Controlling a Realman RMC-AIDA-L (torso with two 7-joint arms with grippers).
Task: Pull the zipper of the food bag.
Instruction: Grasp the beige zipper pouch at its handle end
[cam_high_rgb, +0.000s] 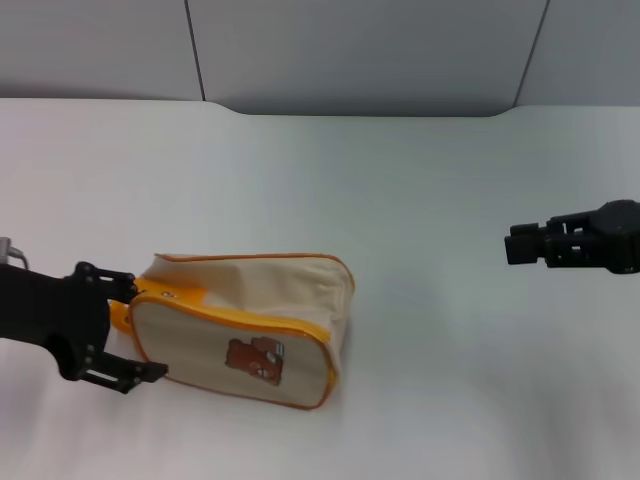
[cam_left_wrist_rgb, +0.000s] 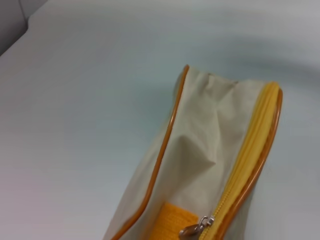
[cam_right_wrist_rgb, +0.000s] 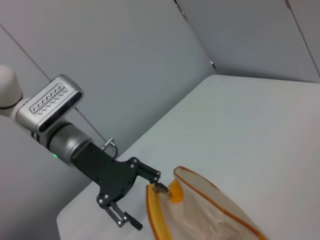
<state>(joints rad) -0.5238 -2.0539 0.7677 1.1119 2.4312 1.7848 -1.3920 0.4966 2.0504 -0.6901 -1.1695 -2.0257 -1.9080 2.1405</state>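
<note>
The food bag (cam_high_rgb: 250, 285) lies on its side at the left of the white table, with the brown bear (cam_high_rgb: 255, 358) facing me. The zipper (cam_high_rgb: 240, 320) runs along its upper edge. Its small silver pull tab (cam_left_wrist_rgb: 197, 227) sits at the bag's left end, and it also shows in the right wrist view (cam_right_wrist_rgb: 161, 188). My left gripper (cam_high_rgb: 148, 326) is open, with its jaws spread on either side of that end and one fingertip (cam_right_wrist_rgb: 157, 175) close by the pull tab. My right gripper (cam_high_rgb: 520, 245) hovers far to the right, away from the bag.
An orange webbing loop (cam_left_wrist_rgb: 172, 220) sits at the bag's end beside the pull tab. Grey wall panels (cam_high_rgb: 350, 50) stand behind the table's far edge. The white table top (cam_high_rgb: 430, 380) spreads between the bag and the right arm.
</note>
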